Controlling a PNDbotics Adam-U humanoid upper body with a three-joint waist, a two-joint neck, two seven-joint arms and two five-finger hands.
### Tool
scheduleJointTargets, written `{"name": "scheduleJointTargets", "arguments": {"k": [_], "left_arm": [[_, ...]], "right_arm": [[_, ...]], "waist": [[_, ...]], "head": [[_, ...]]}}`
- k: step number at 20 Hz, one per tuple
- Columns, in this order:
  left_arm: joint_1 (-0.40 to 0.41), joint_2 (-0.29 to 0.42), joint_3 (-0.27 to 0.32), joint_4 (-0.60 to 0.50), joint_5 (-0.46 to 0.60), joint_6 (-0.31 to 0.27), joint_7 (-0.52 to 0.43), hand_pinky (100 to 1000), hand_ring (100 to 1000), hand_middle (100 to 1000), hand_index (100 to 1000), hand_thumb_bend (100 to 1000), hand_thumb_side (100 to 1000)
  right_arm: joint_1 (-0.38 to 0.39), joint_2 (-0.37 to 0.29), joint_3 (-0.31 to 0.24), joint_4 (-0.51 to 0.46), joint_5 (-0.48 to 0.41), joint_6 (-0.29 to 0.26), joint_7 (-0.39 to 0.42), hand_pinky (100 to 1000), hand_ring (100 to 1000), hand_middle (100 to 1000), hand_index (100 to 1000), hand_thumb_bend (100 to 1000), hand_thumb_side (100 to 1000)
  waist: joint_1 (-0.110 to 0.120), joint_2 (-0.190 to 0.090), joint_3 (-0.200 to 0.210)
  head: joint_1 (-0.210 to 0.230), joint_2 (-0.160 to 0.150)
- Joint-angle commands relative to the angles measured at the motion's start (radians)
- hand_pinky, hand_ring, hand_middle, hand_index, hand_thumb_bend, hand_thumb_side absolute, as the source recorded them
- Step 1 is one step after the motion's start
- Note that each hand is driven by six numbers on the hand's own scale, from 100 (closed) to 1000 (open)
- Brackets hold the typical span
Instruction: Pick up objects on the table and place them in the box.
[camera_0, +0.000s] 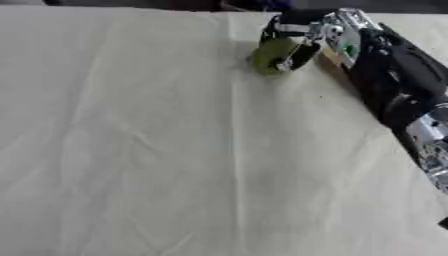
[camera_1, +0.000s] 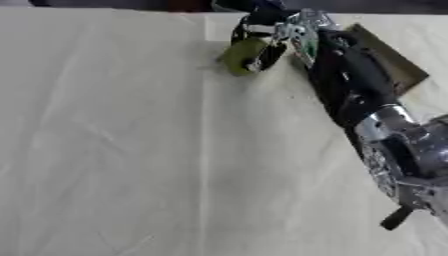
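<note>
A round olive-green object (camera_0: 269, 55) sits near the far edge of the cloth-covered table (camera_0: 131, 150). My right hand (camera_0: 302, 35) reaches in from the right, with its black fingers curled round the green object's top and right side. The right forearm (camera_1: 350, 85) runs back to the lower right. A brown cardboard flap (camera_1: 389, 60), probably part of the box, shows behind the arm in the right eye view. The left hand shows in no view.
A cream cloth with long creases covers the table, with bare room across the left and front. A dark strip lies beyond the far edge (camera_0: 131, 4).
</note>
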Motion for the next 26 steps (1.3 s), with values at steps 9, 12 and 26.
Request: {"name": "scheduleJointTargets", "arguments": {"k": [9, 12, 26], "left_arm": [[0.004, 0.023, 0.007, -0.022, -0.006, 0.013, 0.003, 504, 579, 595, 712, 100, 312], [0.006, 0.024, 0.007, -0.022, -0.008, 0.014, 0.004, 504, 579, 594, 711, 100, 313], [0.017, 0.028, 0.017, -0.022, -0.019, 0.018, 0.014, 503, 577, 593, 710, 100, 314]], "right_arm": [[-0.007, -0.069, 0.014, -0.075, -0.128, -0.05, -0.033, 486, 443, 369, 504, 100, 100], [-0.003, -0.104, 0.023, -0.144, -0.178, -0.062, -0.027, 485, 442, 368, 504, 100, 100], [0.183, -0.409, 0.019, -0.49, -0.453, 0.002, -0.036, 498, 451, 375, 509, 100, 100]], "waist": [[0.005, -0.04, -0.01], [0.005, -0.044, -0.015], [0.004, -0.053, -0.051]], "head": [[0.002, 0.007], [0.005, 0.01], [0.035, 0.018]]}}
